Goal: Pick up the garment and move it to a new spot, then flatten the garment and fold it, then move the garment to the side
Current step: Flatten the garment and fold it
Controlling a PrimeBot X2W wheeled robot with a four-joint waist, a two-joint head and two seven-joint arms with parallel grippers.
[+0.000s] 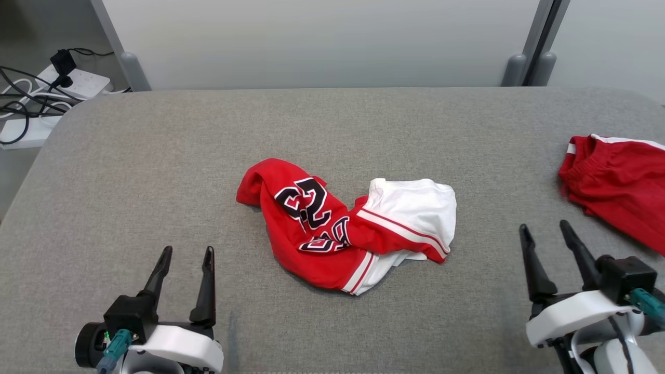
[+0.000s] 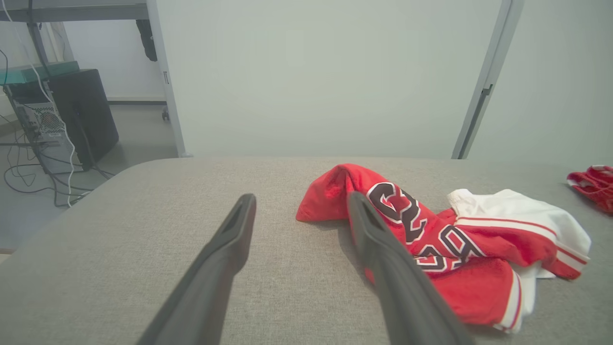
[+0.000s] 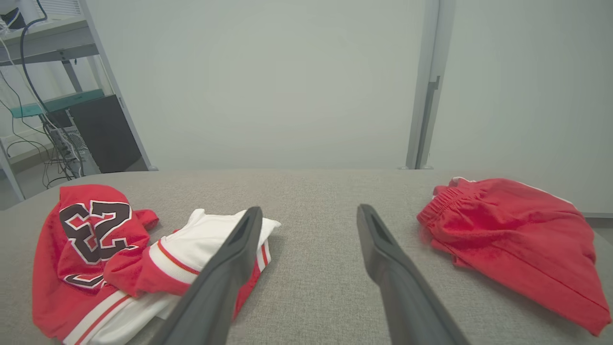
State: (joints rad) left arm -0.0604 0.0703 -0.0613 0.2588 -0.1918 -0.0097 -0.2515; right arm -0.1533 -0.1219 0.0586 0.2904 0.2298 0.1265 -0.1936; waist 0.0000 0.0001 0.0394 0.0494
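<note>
Left claw (image 1: 188, 250) and right claw (image 1: 544, 226), both spread empty, flank the crumpled red-and-white garment (image 1: 322, 234), seemingly a jersey.

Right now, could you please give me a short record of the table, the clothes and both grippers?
surface: grey fabric-covered table
garment: crumpled red and white jersey, mid-table
other cloth: red shorts, at right edge
left gripper: open, empty, clear of jersey
right gripper: open, empty, touching nothing

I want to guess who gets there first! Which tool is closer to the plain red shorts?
Right. The right tool sits close beside the red shorts; the left tool is far off, beyond the crumpled jersey.
</note>
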